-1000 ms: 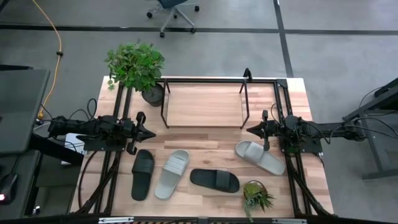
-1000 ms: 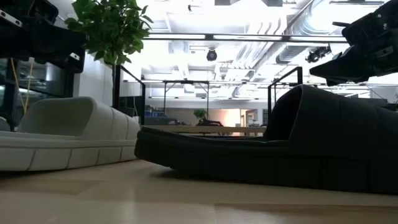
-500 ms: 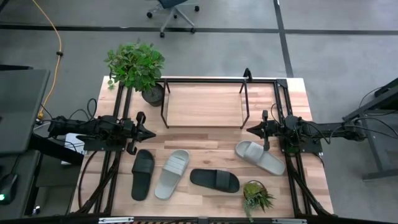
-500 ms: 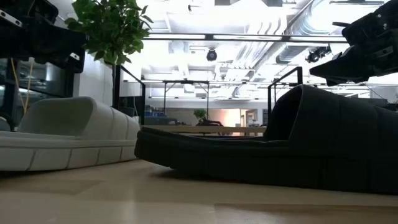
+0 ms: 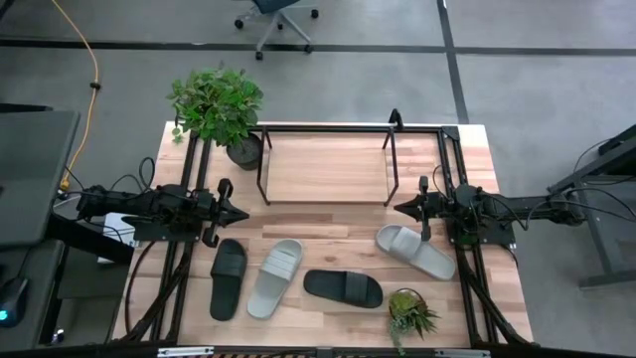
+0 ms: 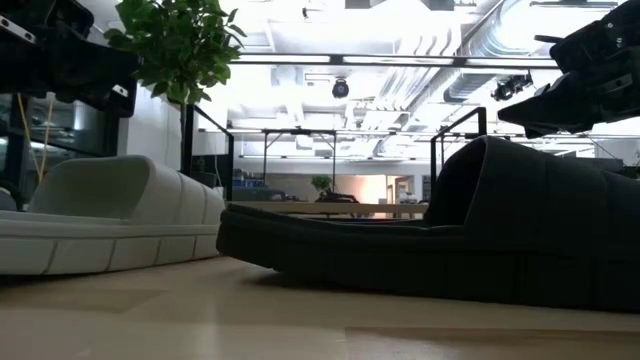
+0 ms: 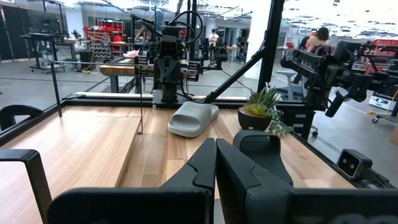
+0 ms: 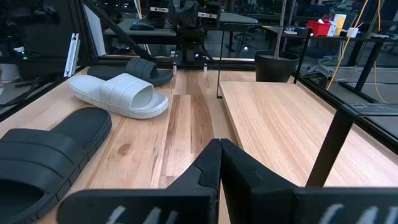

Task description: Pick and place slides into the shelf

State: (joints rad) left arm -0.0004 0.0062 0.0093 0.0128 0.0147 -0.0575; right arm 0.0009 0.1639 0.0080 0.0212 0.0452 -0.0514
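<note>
Several slides lie flat on their soles on the wooden table, near its front edge. From left to right they are a black slide (image 5: pixel 228 278), a light grey slide (image 5: pixel 275 277), a second black slide (image 5: pixel 343 288) and a second grey slide (image 5: pixel 414 251). The shelf (image 5: pixel 324 169), black tubing over a light wood board, stands at the far middle with nothing on it. My left gripper (image 5: pixel 245 213) hovers shut at the table's left, pointing level toward the right. My right gripper (image 5: pixel 397 208) hovers shut at the right, facing it. Both sets of shut fingers show in the wrist views (image 7: pixel 216 163) (image 8: pixel 220 155).
A large potted plant (image 5: pixel 219 104) stands at the far left corner beside the shelf. A small potted plant (image 5: pixel 409 311) sits near the front edge, right of the second black slide. Black frame rails (image 5: pixel 467 288) run along both table sides. Bare wood lies between shelf and slides.
</note>
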